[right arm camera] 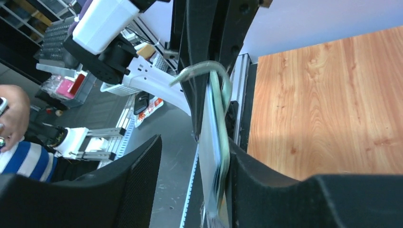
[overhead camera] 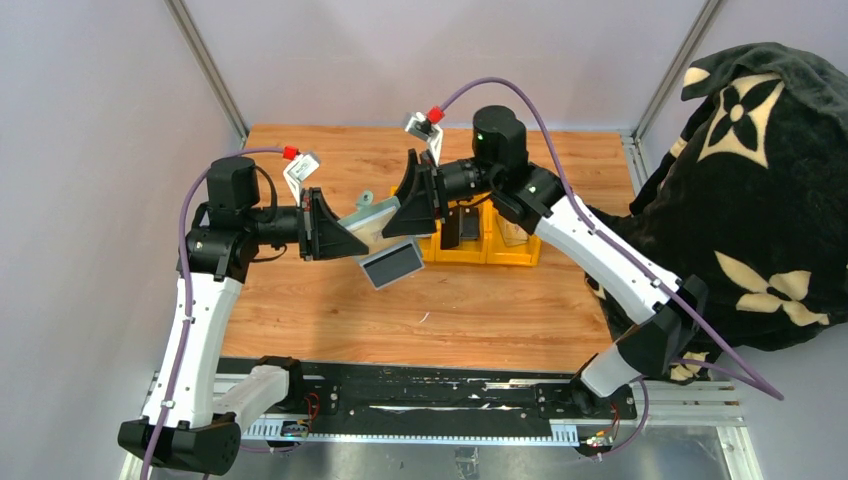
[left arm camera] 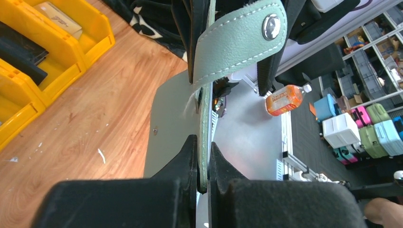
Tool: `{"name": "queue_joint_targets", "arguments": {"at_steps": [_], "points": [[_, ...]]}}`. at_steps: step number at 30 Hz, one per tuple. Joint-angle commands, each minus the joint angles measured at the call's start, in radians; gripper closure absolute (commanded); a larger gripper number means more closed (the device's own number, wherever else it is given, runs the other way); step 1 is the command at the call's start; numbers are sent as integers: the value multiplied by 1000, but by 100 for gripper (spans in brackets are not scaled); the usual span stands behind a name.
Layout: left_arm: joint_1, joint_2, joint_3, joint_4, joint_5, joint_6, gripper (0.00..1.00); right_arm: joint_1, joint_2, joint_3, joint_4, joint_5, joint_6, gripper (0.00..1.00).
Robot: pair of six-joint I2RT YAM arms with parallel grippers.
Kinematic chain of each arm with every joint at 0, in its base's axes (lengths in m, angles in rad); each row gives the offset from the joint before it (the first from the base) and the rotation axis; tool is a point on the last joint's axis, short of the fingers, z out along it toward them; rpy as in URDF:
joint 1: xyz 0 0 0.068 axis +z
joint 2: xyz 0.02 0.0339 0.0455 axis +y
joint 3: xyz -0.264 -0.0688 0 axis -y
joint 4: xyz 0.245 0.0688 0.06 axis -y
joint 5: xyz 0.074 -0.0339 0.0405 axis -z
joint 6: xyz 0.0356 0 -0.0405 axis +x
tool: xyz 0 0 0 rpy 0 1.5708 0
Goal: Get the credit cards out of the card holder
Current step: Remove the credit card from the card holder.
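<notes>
Overhead and wrist views of a two-arm bench. The wooden worktop [overhead camera: 470, 310] fills the middle of the scene, and a black blanket with cream flower shapes [overhead camera: 770, 190] is heaped along its right edge. A yellow three-compartment bin [overhead camera: 512, 259] sits toward the far side, just behind the right hand. It contains a black card [left arm camera: 19, 47] in one compartment and a tan card [left arm camera: 57, 16] in the next.

The card holder [left arm camera: 228, 52] is raised off the worktop, in front of the bin and between the two hands. It is pale sage green and seen edge-on, with its snap strap folded over the top.

- The left hand [left arm camera: 203, 147] is clamped tight on the holder's near edge, one finger on each face.
- The right hand [right arm camera: 190, 156] is spread apart. The holder's far end lies against one finger, the other finger stands well clear, and nothing is pinched.

A grey-framed dark panel forms the lower part of the holder, tilted.
</notes>
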Motion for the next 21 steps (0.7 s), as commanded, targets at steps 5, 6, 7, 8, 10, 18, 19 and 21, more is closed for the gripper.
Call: {"name": "queue_joint_targets", "arguments": {"at_steps": [5, 6, 7, 8, 10, 18, 19, 21], "points": [[-4, -15, 14, 10, 41, -21, 100, 60, 163, 317, -587, 16, -394, 77], [-4, -15, 16, 10, 40, -22, 100, 64, 175, 342, -608, 18, -409, 86], [-4, -16, 19, 10, 35, -22, 100, 69, 187, 371, -631, 21, -428, 95], [-4, -16, 21, 10, 28, -20, 91, 71, 190, 382, -643, 25, -433, 100], [-4, -15, 26, 9, 18, -18, 60, 71, 186, 401, -626, 41, -415, 100], [-4, -35, 14, 0, 4, 22, 5, 70, -3, 92, 125, 62, 32, 100], [-5, -39, 10, -1, 4, 28, 4, 70, -16, 61, 186, 65, 100, 100], [-4, -46, 3, -1, 5, 36, 2, 70, -26, 32, 293, 77, 170, 100]]}}
